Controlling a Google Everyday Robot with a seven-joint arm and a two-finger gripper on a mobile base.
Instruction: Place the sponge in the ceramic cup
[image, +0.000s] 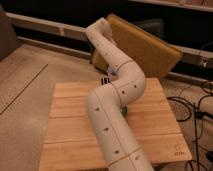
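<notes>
Gripper (105, 81) low at far edge of table (65, 115), grasp unreadable. Green bit (123, 111) peeks under arm (112, 135) mid-table, toward front edge from gripper; sponge or cup, can't tell.

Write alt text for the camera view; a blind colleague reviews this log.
A white jointed robot arm bends across a wooden table, hiding much of its middle. Its dark gripper sits at the table's far edge, just left of the arm's bend. A tan board leans behind the table; cables lie on the floor at right.
</notes>
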